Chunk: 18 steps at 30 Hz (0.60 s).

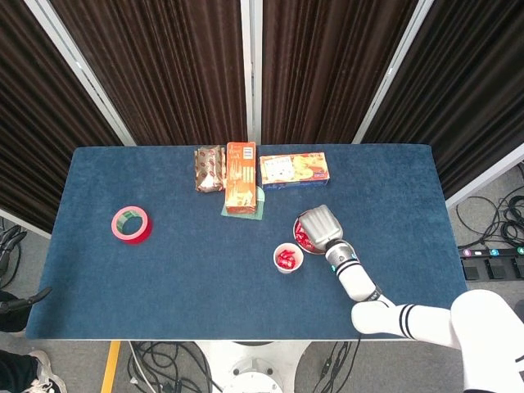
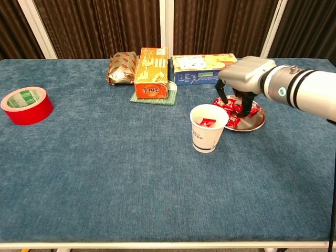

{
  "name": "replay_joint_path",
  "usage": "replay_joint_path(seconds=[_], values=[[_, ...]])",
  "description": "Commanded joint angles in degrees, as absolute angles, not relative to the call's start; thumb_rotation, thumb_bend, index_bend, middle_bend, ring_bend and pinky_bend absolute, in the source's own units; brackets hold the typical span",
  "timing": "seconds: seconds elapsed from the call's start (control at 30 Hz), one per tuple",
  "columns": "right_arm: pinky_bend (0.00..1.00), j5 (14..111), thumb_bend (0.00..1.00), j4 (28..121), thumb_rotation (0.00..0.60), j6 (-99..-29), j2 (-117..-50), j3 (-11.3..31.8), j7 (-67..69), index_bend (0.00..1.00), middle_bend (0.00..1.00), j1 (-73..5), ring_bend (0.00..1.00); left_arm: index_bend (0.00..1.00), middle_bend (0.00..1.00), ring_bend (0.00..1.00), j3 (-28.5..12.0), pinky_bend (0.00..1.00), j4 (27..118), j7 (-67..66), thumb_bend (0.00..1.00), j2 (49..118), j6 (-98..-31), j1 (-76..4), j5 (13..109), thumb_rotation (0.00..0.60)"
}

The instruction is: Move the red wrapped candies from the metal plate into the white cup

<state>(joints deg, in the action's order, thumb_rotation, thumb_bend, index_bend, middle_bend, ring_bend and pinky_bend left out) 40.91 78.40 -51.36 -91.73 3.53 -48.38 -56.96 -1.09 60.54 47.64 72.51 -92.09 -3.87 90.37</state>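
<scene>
The right hand (image 2: 239,84) hung over the metal plate (image 2: 255,121), right of centre in the chest view, palm down and fingers pointing at the pile. The fingers (image 2: 247,105) were curved in toward each other just above the red wrapped candies (image 2: 231,110), but whether a candy was already pinched between them I could not tell — the red of the pile and the dark fingertips ran together. In the head view the hand (image 1: 321,226) covered most of the plate, so only a strip of red showed at its left edge.

The white cup (image 2: 208,127) stood just beside the plate, on its left and a little lower in the frame, with at least one candy lying inside. I judged this placing to be practical: the cup was close, so the carry would be short. The task seemed partly done, since several candies were in the cup.

The left hand was in the head view only, at the left edge.

Further up the frame stood an orange box (image 2: 151,72) on a green cloth, a brown packet (image 2: 122,67) and a blue biscuit box (image 2: 205,67); a red tape roll (image 2: 25,105) lay at the far left — all well apart from the work.
</scene>
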Motion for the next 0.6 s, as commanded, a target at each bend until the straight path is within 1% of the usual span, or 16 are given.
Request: replay_joint_path(seconds=[0.03, 0.17, 0.37, 0.6], values=[[1.00, 40.60, 0.13, 79.48, 0.600, -51.93, -91.02, 3.87, -48.26, 0.46, 1.00, -56.77, 1.00, 0.13, 0.08, 0.03, -1.12, 0.11, 60.52, 47.63, 0.14, 72.59, -92.20, -3.88, 90.41, 0.600], [1.00, 40.55, 0.13, 79.74, 0.600, -52.08, -91.62, 3.46, -48.32, 0.46, 1.00, -56.56, 1.00, 0.13, 0.08, 0.03, -1.14, 0.11, 60.60, 47.63, 0.14, 72.75, -92.26, -3.96, 90.49, 0.600], [1.00, 40.93, 0.13, 76.17, 0.600, -51.23, -95.05, 3.03, -47.44, 0.46, 1.00, -56.32, 1.00, 0.13, 0.08, 0.03, -0.94, 0.11, 60.02, 47.86, 0.14, 72.83, -92.26, -3.80, 90.50, 0.600], [1.00, 42.30, 0.13, 72.73, 0.600, -50.58, -97.18, 2.88, -46.40, 0.46, 1.00, -55.92, 1.00, 0.13, 0.08, 0.03, -0.96, 0.11, 58.87, 48.77, 0.14, 73.25, -91.85, -3.97, 90.38, 0.600]])
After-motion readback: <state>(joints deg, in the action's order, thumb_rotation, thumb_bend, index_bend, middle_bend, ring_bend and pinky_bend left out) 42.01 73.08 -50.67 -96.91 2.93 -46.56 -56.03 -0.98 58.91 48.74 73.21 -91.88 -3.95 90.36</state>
